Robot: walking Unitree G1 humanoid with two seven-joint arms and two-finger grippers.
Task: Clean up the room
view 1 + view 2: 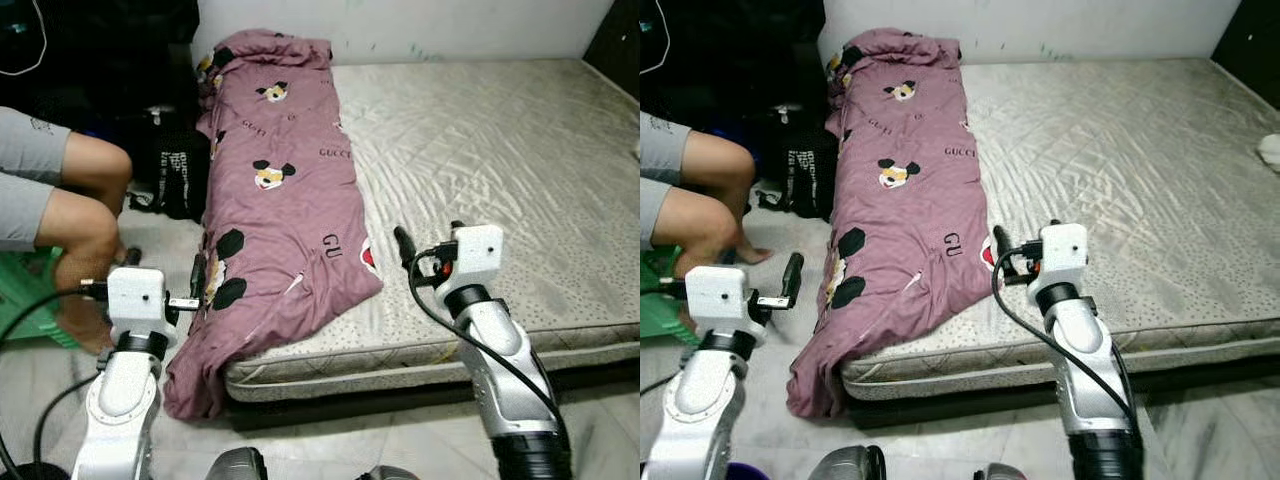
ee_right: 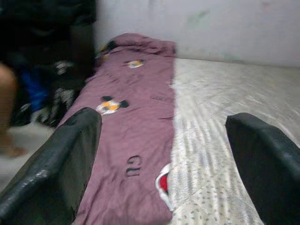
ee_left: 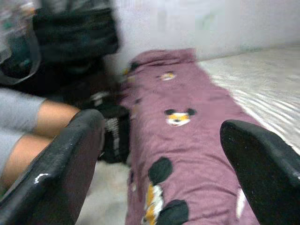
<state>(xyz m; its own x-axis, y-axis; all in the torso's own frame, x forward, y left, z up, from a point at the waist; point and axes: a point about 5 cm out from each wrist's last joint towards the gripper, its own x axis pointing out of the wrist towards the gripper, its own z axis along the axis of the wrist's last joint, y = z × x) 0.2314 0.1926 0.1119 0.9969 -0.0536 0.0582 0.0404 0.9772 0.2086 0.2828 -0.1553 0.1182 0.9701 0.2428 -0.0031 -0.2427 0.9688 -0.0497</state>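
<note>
- Purple blanket with cartoon mouse prints lies folded in a long strip along the left edge of the mattress, reaching from the wall end down to the near edge.
- Its near end spills over the mattress corner and hangs down to the tiled floor.
- Pale quilted mattress top to the right of the blanket is bare, with creases running across it.
- Left gripper hovers off the left side of the bed, beside the hanging end of the blanket; its two black fingers stand wide apart and hold nothing.
- Right gripper hovers above the near edge of the mattress, just right of the blanket's lower corner; its fingers are also spread wide and empty.
- On the far left a person sits with bare knees and grey shorts, on something green.
- Between the person's legs and the bed, a black bag with white lettering rests on the floor against the blanket's side.
</note>
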